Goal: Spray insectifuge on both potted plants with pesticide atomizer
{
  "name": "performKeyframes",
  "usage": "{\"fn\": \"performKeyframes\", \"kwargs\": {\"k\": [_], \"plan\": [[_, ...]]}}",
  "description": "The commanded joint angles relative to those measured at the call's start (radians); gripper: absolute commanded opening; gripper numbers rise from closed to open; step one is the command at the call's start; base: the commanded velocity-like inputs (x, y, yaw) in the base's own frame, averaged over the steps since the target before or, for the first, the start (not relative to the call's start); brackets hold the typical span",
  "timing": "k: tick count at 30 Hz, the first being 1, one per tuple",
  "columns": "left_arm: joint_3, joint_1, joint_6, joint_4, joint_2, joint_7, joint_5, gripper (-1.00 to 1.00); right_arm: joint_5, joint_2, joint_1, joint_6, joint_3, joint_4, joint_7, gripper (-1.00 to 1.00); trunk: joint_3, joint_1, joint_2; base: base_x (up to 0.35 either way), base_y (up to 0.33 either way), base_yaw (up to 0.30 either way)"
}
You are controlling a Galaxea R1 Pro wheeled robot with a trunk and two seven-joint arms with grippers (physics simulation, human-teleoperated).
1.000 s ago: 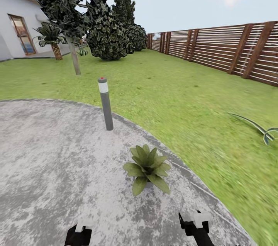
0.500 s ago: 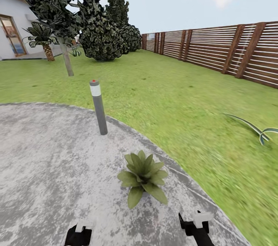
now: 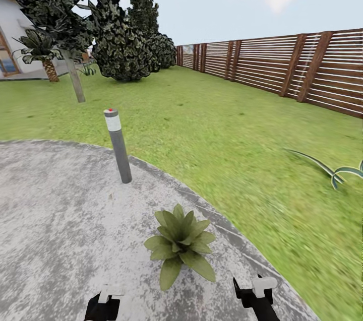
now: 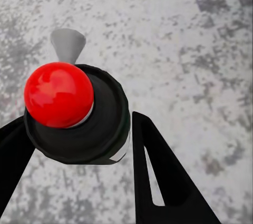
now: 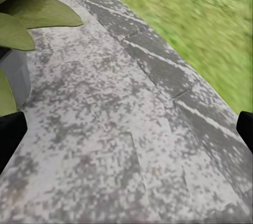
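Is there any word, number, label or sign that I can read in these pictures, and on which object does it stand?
None: no readable text.
The lamp post has a plain white band.
The bottle in the left gripper shows no label from here.

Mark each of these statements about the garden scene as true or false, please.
1. The potted plant stands on the grey patio. True.
2. The bollard lamp stands on the lawn. False: it stands on the patio, near its edge.
3. The right gripper has its jaws wide apart, nothing between. True.
4. The left gripper is empty. False: the pesticide atomizer sits between its jaws.
5. The wooden fence runs along the head view's left. False: along its right.
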Motion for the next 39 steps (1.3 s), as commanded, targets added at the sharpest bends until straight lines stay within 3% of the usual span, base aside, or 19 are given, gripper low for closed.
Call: {"fn": "performKeyframes", "kwargs": {"k": [1, 29, 31, 33, 34, 35, 36, 39], "plan": [[0.005, -0.001, -0.004, 0.001, -0.001, 0.005, -0.011, -1.0, -0.008, 0.0, 0.0, -0.002, 0.009, 0.0, -0.001, 1.0, -0.001, 0.0, 0.0, 0.002, 0.0, -0.032], [0.002, -0.017, 0.005, -0.018, 0.006, -0.011, -0.021, -1.0, -0.003, -0.001, 0.0, -0.002, 0.012, -0.009, 0.004, 1.0, -0.001, 0.0, 0.0, -0.023, 0.0, -0.001], [0.002, -0.02, 0.01, -0.024, 0.011, -0.075, -0.055, -1.0, -0.002, -0.008, 0.0, -0.002, 0.012, -0.012, 0.009, 1.0, -0.001, 0.0, 0.0, -0.003, 0.0, 0.0], [0.003, -0.021, 0.022, -0.053, 0.027, -0.19, -0.122, -1.0, -0.001, -0.022, 0.0, -0.001, 0.012, -0.03, 0.013, 1.0, -0.001, 0.0, 0.0, -0.001, 0.0, 0.0], [0.003, -0.022, 0.048, -0.089, 0.036, -0.287, -0.174, -1.0, 0.003, -0.029, 0.0, 0.0, 0.013, -0.06, 0.032, 1.0, -0.001, 0.0, 0.0, 0.0, 0.0, 0.0], [0.003, -0.022, 0.069, -0.118, 0.04, -0.353, -0.202, -1.0, 0.011, -0.033, 0.0, 0.0, 0.014, -0.082, 0.058, 1.0, -0.001, 0.0, 0.0, 0.0, 0.0, 0.0], [0.004, -0.022, 0.104, -0.169, 0.046, -0.459, -0.23, -1.0, 0.029, -0.037, 0.0, 0.002, 0.015, -0.115, 0.115, 1.0, -0.001, 0.0, 0.0, 0.0, 0.0, 0.0], [0.005, -0.022, 0.186, -0.323, 0.068, -0.743, -0.256, -1.0, 0.099, -0.046, 0.0, 0.007, 0.015, -0.163, 0.238, 1.0, -0.001, 0.0, 0.0, 0.0, 0.0, 0.0]]}}
